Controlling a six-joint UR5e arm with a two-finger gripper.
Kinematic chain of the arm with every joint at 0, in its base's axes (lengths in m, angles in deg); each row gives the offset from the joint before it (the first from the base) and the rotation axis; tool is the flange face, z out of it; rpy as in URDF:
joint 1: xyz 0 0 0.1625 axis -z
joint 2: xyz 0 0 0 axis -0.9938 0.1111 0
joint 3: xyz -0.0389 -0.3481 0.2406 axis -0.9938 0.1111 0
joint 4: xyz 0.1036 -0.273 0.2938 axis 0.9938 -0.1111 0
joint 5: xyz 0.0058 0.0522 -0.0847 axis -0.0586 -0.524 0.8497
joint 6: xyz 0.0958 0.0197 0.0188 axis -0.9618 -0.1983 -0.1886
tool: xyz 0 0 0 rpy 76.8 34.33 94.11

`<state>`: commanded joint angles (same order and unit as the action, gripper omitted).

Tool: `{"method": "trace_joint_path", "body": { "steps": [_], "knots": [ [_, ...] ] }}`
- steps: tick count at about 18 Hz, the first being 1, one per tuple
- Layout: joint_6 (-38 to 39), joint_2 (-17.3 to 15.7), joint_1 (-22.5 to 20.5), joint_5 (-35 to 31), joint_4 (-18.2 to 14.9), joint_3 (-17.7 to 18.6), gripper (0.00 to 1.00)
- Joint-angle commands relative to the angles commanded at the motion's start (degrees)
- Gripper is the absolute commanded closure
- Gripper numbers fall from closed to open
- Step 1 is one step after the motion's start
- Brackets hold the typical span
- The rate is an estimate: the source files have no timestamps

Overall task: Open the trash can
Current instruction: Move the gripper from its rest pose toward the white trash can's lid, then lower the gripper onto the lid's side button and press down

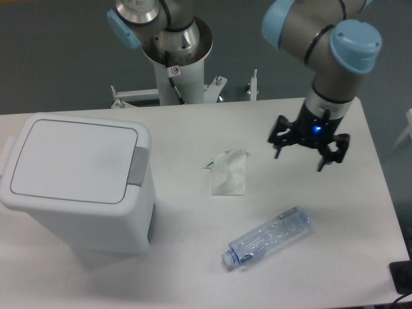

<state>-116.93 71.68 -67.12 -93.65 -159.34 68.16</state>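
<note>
The trash can is a big white bin at the left of the table. Its flat lid lies closed, with the grey latch tab on its right edge. My gripper hangs over the right half of the table, far to the right of the can. Its black fingers point down, spread apart, with nothing between them.
A crumpled white tissue lies mid-table between the can and the gripper. A clear plastic bottle with a blue cap lies on its side near the front. The arm's base post stands behind the table's back edge.
</note>
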Motion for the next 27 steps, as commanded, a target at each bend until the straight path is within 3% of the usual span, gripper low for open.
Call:
{"method": "trace_joint_path", "body": {
  "steps": [5, 10, 14, 16, 18, 21, 27],
  "knots": [
    [6.50, -0.17, 3.96, 7.02, -1.42, -3.70, 0.00],
    [8.36, -2.72, 5.19, 13.44, -3.43, -3.53, 0.00],
    [11.87, -3.34, 5.63, 17.50, -2.91, -3.88, 0.00],
    [12.23, -3.43, 7.38, 18.46, -1.08, -3.79, 0.00],
    [13.71, -3.43, 9.93, 18.99, 3.05, -2.66, 0.00],
    [17.85, -3.43, 10.56, 18.64, 7.27, -0.72, 0.00],
    [18.21, -5.45, 10.65, 18.12, 8.52, 2.27, 0.00]
  ]
}}
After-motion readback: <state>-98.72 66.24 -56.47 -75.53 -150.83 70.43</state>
